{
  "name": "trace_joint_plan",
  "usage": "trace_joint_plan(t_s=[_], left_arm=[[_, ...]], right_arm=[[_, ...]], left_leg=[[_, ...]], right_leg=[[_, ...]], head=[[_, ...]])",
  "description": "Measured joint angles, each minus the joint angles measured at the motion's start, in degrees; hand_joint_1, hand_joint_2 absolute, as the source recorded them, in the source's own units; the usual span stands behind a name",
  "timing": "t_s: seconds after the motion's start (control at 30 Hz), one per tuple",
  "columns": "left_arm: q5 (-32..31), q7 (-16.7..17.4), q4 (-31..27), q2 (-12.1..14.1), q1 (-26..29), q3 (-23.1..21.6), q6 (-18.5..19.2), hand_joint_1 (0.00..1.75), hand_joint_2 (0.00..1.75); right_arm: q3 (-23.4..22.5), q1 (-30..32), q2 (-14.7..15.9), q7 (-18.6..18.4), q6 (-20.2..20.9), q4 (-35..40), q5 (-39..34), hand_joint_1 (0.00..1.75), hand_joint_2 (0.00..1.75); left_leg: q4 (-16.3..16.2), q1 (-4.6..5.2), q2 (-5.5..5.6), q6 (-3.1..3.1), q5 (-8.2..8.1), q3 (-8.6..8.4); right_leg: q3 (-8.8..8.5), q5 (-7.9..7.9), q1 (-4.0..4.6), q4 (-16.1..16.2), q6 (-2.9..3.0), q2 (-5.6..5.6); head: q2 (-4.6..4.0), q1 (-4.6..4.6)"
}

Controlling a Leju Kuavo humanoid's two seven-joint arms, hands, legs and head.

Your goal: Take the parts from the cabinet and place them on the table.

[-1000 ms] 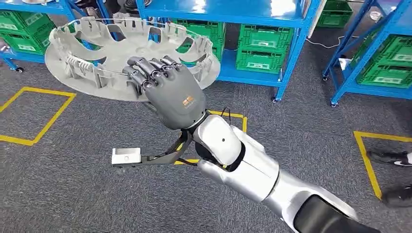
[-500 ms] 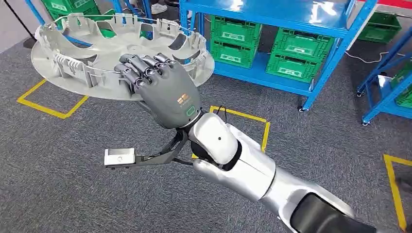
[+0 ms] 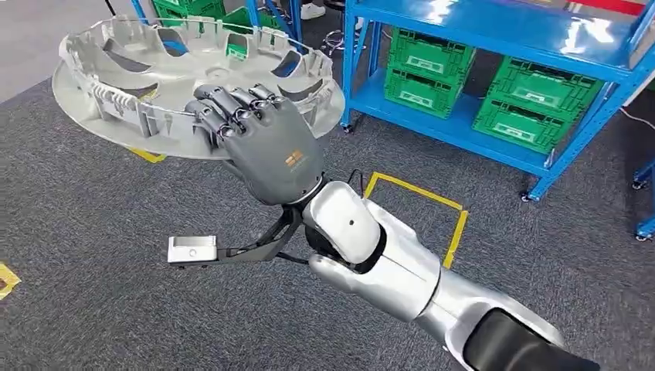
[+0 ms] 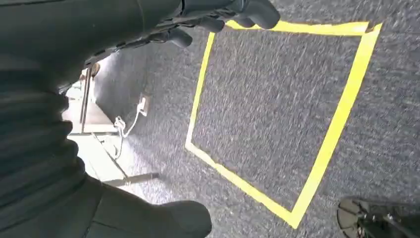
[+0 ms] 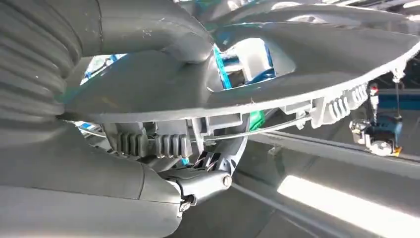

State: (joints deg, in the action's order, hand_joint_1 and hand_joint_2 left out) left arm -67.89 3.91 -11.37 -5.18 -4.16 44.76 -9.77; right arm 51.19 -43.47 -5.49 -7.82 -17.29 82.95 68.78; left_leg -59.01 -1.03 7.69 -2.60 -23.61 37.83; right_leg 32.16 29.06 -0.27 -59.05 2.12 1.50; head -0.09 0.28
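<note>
Carry step, part already out of cabinet: big grey wheel cover (image 3: 193,85) held level above dark carpet floor (image 3: 93,309), well off blue shelving (image 3: 494,31) w/ green crates (image 3: 421,73). Right hand (image 3: 263,143) gripping cover's near rim, fingers curled over edge. Left hand (image 4: 99,29): spread open. Next, prob.: reach bench, set cover down flat. Yellow tape squares (image 3: 421,209) on floor.

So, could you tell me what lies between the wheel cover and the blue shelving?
Open air, in the head view, separates the wheel cover from the blue shelving.
</note>
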Motion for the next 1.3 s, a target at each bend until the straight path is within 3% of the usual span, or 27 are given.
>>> trace_joint_plan(t_s=[0.07,0.1,0.13,0.17,0.2,0.23,0.3,0.33,0.37,0.47,0.5,0.57,0.6,0.67,0.7,0.73,0.8,0.83,0.87,1.0,1.03,1.07,1.1,1.17,1.2,1.23,1.3], left_arm=[[0.0,0.0,0.09,-0.31,0.01,0.0,0.02,0.0,1.75],[0.0,-0.07,0.09,-0.31,-0.12,0.0,0.02,0.0,1.75],[0.0,-0.22,0.07,-0.31,-0.23,0.0,0.02,0.0,1.75],[0.0,-0.28,0.09,-0.31,-0.25,0.0,0.07,0.0,1.75],[0.0,-0.31,0.09,-0.31,-0.22,0.0,0.07,0.0,1.75],[-0.07,-0.31,0.09,-0.31,-0.15,0.02,0.09,0.0,1.75],[-0.31,-0.31,0.04,-0.26,-0.18,0.0,0.2,0.0,1.75],[-0.48,-0.26,0.0,-0.28,-0.33,0.0,0.24,0.0,1.75],[-0.55,-0.26,0.0,-0.28,-0.58,0.0,0.26,0.0,1.75],[-0.57,-0.22,0.0,-0.28,-0.63,0.0,0.28,0.0,1.75],[-0.59,-0.11,0.0,-0.28,-0.67,0.0,0.28,0.0,1.75],[-0.7,0.11,0.0,-0.37,-0.7,0.0,0.42,0.0,1.75],[-0.79,0.13,0.0,-0.37,-0.89,0.0,0.44,0.0,1.75],[-0.94,0.15,0.0,-0.37,-1.07,-0.02,0.48,0.0,1.75],[-0.96,0.17,0.0,-0.37,-1.05,-0.02,0.52,0.0,1.75],[-0.96,0.18,0.0,-0.37,-1.0,-0.02,0.59,0.0,1.75],[-0.96,0.15,0.0,-0.44,-0.91,-0.02,0.61,0.0,1.75],[-0.94,0.15,0.0,-0.52,-0.92,-0.02,0.61,0.0,1.75],[-0.96,0.09,0.0,-0.55,-1.02,-0.02,0.61,0.0,1.75],[-0.96,0.02,0.02,-0.55,-0.61,0.0,0.57,0.0,1.75],[-1.0,0.07,0.02,-0.57,-0.49,-0.02,0.52,0.0,1.75],[-1.09,0.11,0.04,-0.68,-0.5,-0.02,0.52,0.0,1.75],[-1.14,0.11,0.04,-0.72,-0.65,-0.02,0.52,0.0,1.75],[-1.14,0.11,0.04,-0.76,-0.9,-0.02,0.52,0.0,1.75],[-1.14,0.13,0.04,-0.76,-0.89,-0.02,0.5,0.0,1.75],[-1.14,0.17,0.04,-0.76,-0.83,-0.02,0.52,0.0,1.75],[-1.14,0.17,0.02,-0.74,-0.77,-0.02,0.5,0.0,1.75]], right_arm=[[0.0,0.08,0.02,0.0,-0.04,0.13,0.09,1.75,1.75],[0.0,0.32,0.04,0.09,-0.11,0.17,0.17,1.75,1.75],[0.0,0.65,0.13,0.11,-0.13,0.15,0.28,1.75,1.75],[0.0,0.95,0.26,0.06,-0.15,0.15,0.35,1.75,1.75],[0.0,1.25,0.33,0.04,-0.15,0.15,0.44,1.75,1.75],[0.0,1.54,0.41,0.0,-0.17,0.17,0.68,1.75,1.75],[0.0,1.9,0.42,-0.04,-0.18,0.24,1.01,1.75,1.75],[0.0,1.89,0.42,-0.04,-0.17,0.35,1.24,1.75,1.75],[0.0,1.89,0.5,-0.09,-0.2,0.59,1.35,1.75,1.75],[0.0,1.96,0.55,-0.05,-0.26,1.03,1.53,1.75,1.75],[0.0,1.94,0.5,-0.09,-0.22,1.18,1.62,1.75,1.75],[0.0,1.99,0.63,-0.2,-0.09,1.46,1.77,1.75,1.75],[0.0,2.1,0.89,-0.13,-0.09,1.51,1.86,1.75,1.75],[-0.02,2.48,1.29,-0.13,-0.09,1.51,1.9,1.75,1.75],[-0.02,2.58,1.44,-0.13,-0.07,1.51,1.9,1.75,1.75],[0.0,2.67,1.51,-0.13,0.04,1.51,1.9,1.75,1.75],[-0.02,2.69,1.6,-0.24,0.09,1.53,1.86,1.75,1.75],[-0.02,2.67,1.62,-0.22,0.09,1.57,1.88,1.75,1.75],[-0.02,2.68,1.64,-0.15,0.07,1.62,1.92,1.75,1.75],[-0.07,2.73,1.7,-0.15,0.13,1.99,2.05,1.75,1.75],[-0.09,2.77,1.68,-0.22,0.17,1.99,2.1,1.75,1.75],[-0.09,2.87,1.66,-0.11,0.2,2.1,2.23,1.75,1.75],[-0.09,2.92,1.66,-0.02,0.2,2.32,2.38,1.75,1.75],[-0.09,3.1,1.7,0.09,0.22,2.38,2.45,1.75,1.75],[-0.09,3.3,1.7,0.11,0.22,2.38,2.45,1.75,1.75],[-0.09,3.51,1.7,0.11,0.24,2.38,2.43,1.75,1.75],[-0.09,3.6,1.7,0.11,0.28,2.43,2.38,1.75,1.75]], left_leg=[[-4.26,0.47,-5.35,-0.38,-3.16,1.79],[-8.92,0.35,-6.61,-0.63,-5.54,3.75],[-13.49,0.3,-7.09,-0.82,-7.52,5.67],[-16.46,0.27,-7.26,-0.95,-8.32,6.86],[-16.72,0.25,-7.39,-0.98,-7.9,6.75],[-14.59,0.25,-7.52,-0.94,-6.54,5.4],[-4.25,0.32,-8.84,-0.6,-2.12,-0.56],[-0.05,0.7,-12.08,-0.26,-2.3,-2.49],[0.1,1.0,-12.76,0.62,-2.08,-2.8],[-0.08,1.22,-10.6,1.38,-1.87,-2.18],[0.5,0.77,-9.85,1.94,-1.49,-2.43],[0.85,0.45,-8.71,2.57,-1.07,-2.43],[0.83,0.45,-7.97,2.73,-0.98,-2.25],[0.73,0.49,-6.24,2.85,-0.89,-1.96],[0.59,0.48,-5.38,2.82,-0.87,-1.85],[0.41,0.45,-4.5,2.77,-0.85,-1.8],[-0.14,0.39,-2.74,2.5,-0.79,-1.55],[-0.45,0.31,-2.04,2.26,-0.8,-1.23],[-0.78,0.55,-1.44,1.73,-0.72,-0.74],[0.08,0.11,1.0,0.01,0.24,-0.03],[-0.67,0.14,-0.89,0.02,-0.05,0.29],[-2.61,0.51,-4.1,-0.12,-1.6,1.2],[-6.72,0.47,-6.07,-0.38,-3.98,3.08],[-15.7,0.32,-7.21,-0.72,-7.98,7.05],[-17.95,0.3,-7.33,-0.81,-8.41,7.93],[-17.13,0.27,-7.42,-0.85,-7.49,7.3],[-8.96,0.26,-8.11,-0.74,-3.63,2.58]], right_leg=[[0.03,-0.26,0.07,0.12,0.55,-1.12],[0.09,-0.26,0.18,0.08,0.55,-1.93],[0.12,-0.22,0.25,0.06,0.61,-2.83],[0.16,-0.2,0.28,0.04,0.62,-3.63],[0.17,-0.16,0.29,0.02,0.63,-4.39],[0.18,-0.14,0.31,0.0,0.63,-5.05],[0.14,0.08,0.33,-0.14,0.35,-6.51],[0.08,0.23,0.56,-0.2,0.14,-7.01],[0.22,0.36,1.02,-0.25,-0.15,-7.56],[-0.08,0.27,0.96,0.09,-0.9,-9.15],[-0.24,0.55,1.13,0.04,-1.43,-9.45],[1.37,3.19,0.57,-3.62,-1.93,-3.84],[3.61,5.59,0.44,-8.44,-1.99,-2.27],[7.77,8.71,0.37,-16.85,-2.12,-1.74],[8.58,8.48,0.35,-18.19,-2.14,-1.66],[7.92,6.86,0.24,-16.64,-2.1,-1.63],[3.42,1.66,-0.1,-7.18,-1.93,-0.66],[1.16,0.1,-0.45,-2.37,-1.88,2.03],[1.08,0.96,-0.45,-1.59,-2.0,3.93],[0.88,0.07,-0.12,-1.03,-0.43,1.25],[0.7,-0.28,-0.37,-0.63,0.08,0.11],[0.65,-0.42,-0.36,-0.48,0.42,-0.31],[0.67,-0.42,-0.22,-0.48,0.51,-1.12],[0.7,-0.32,-0.09,-0.5,0.64,-2.87],[0.69,-0.27,-0.09,-0.5,0.64,-3.69],[0.67,-0.21,-0.09,-0.5,0.63,-4.55],[0.59,-0.04,-0.1,-0.53,0.42,-5.95]], head=[[0.0,-0.7],[0.0,-0.63],[0.0,-0.65],[0.0,-0.68],[0.0,-0.65],[0.0,-0.66],[0.0,-0.65],[0.0,-0.68],[0.0,-0.48],[0.0,-0.41],[0.0,-0.39],[0.0,-0.28],[0.0,-0.22],[0.0,-0.22],[0.0,-0.17],[0.0,-0.17],[0.0,-0.17],[0.0,-0.17],[0.0,-0.26],[0.0,-0.17],[0.0,-0.2],[0.0,-0.68],[0.0,-0.7],[0.0,-0.7],[0.0,-0.72],[0.0,-0.72],[0.0,-0.72]])
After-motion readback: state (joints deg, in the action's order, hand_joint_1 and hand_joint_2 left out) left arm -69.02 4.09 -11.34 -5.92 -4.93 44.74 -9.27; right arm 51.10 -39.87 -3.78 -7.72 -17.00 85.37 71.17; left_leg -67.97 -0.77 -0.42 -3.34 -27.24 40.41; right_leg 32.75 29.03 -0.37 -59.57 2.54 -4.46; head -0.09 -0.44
